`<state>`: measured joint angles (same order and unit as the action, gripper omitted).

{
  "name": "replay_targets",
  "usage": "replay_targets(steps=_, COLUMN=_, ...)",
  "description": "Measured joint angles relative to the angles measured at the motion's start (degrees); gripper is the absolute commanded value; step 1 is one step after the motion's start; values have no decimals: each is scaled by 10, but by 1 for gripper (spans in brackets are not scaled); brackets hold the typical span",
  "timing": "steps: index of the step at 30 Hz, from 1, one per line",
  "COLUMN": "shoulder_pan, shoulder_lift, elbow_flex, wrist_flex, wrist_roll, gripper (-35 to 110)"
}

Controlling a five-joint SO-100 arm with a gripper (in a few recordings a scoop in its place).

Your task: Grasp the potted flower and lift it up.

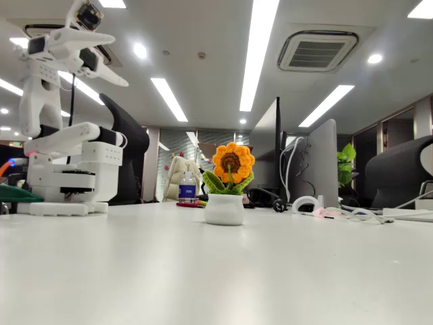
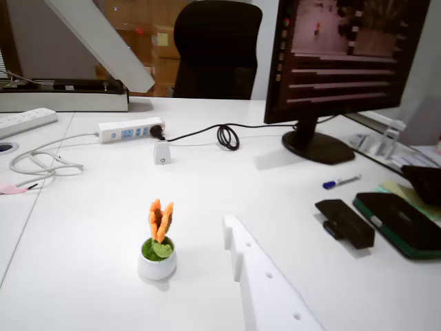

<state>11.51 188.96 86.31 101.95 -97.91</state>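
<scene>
The potted flower point(image 1: 229, 181) stands upright on the white table point(image 1: 216, 271), orange petals around a dark centre, green leaves, a rounded white pot. In the wrist view the potted flower point(image 2: 158, 245) is seen edge-on at the lower left. My white arm rises at the left of the fixed view, and its gripper point(image 1: 111, 64) is held high, well above and to the left of the flower. In the wrist view the gripper point(image 2: 189, 155) is open, one finger point(image 2: 265, 289) just right of the pot and the other out of view, with nothing between them.
A monitor point(image 2: 344, 62) stands at the back right with a pen point(image 2: 341, 182) and black devices point(image 2: 348, 222) near it. A power strip point(image 2: 131, 129) with cables and a black chair point(image 2: 217, 48) lie behind. A bottle point(image 1: 187, 186) and monitors point(image 1: 304, 166) stand behind the flower.
</scene>
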Motion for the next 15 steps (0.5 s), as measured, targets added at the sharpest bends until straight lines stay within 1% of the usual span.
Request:
replay_targets(steps=4, shoulder_pan=0, shoulder_lift=0, elbow_flex=-9, wrist_flex=4, wrist_roll=15, gripper=73)
replay_targets(steps=15, shoulder_pan=7, shoulder_lift=-3, elbow_flex=12, wrist_flex=9, wrist_roll=16, gripper=73)
